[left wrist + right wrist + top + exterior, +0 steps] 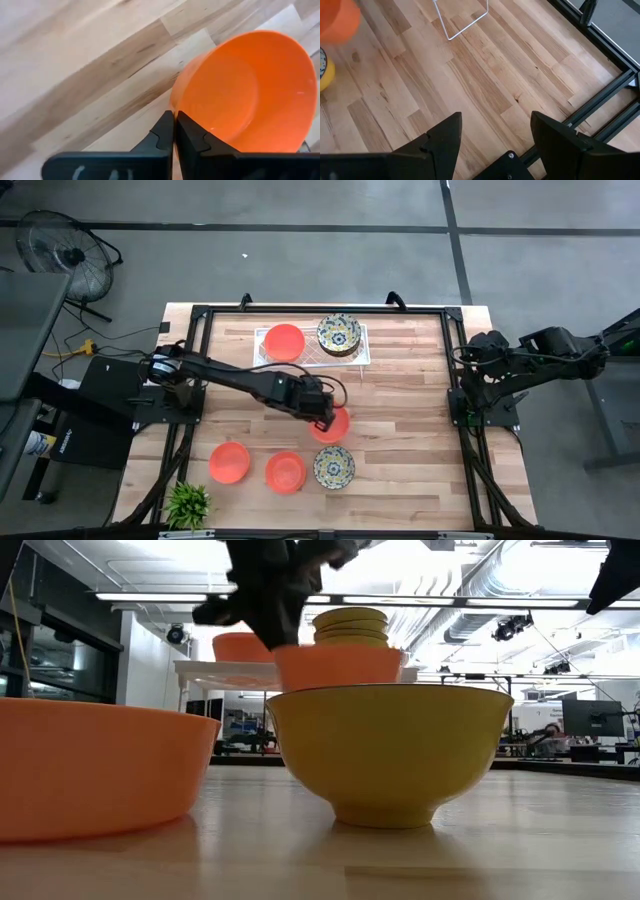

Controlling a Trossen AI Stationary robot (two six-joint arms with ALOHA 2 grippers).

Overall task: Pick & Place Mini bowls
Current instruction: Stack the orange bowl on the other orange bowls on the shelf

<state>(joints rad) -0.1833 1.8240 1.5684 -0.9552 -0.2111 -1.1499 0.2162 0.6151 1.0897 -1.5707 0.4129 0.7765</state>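
Orange bowl (250,95) pinched at rim by shut left claw (174,131), in wrist, high and low views; right claw (495,132) open, empty.

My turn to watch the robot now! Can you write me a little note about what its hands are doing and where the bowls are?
Left gripper: shut on the rim of an orange bowl, mid-table.
Right gripper: open, empty, parked at the table's right edge.
On the white tray: an orange bowl and a patterned stack.
Left to move, near the front edge: two orange bowls and a patterned bowl.
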